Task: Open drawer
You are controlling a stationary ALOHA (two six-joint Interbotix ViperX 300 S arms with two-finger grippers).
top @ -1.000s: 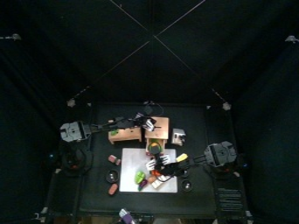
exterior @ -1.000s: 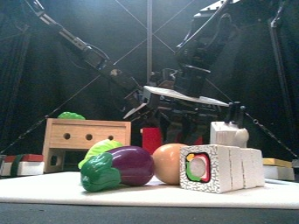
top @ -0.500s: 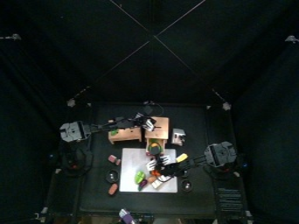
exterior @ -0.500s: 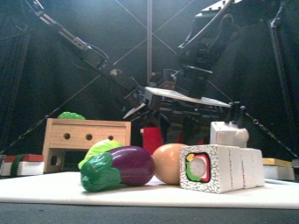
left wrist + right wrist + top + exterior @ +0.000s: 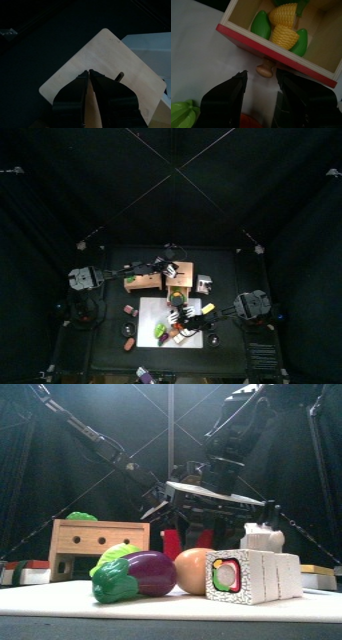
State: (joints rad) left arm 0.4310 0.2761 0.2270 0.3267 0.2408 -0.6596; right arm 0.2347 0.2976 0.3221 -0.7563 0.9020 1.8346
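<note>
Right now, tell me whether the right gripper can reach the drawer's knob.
Probably yes: the right gripper is open, and the knob on the drawer sits just ahead of its gap, nothing between.

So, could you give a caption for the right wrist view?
Right claw, open, faces the knob of a red-fronted drawer holding toy corn.

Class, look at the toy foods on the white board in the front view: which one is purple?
The eggplant, purple with a green top, left of the orange ball and the white sushi block.
</note>
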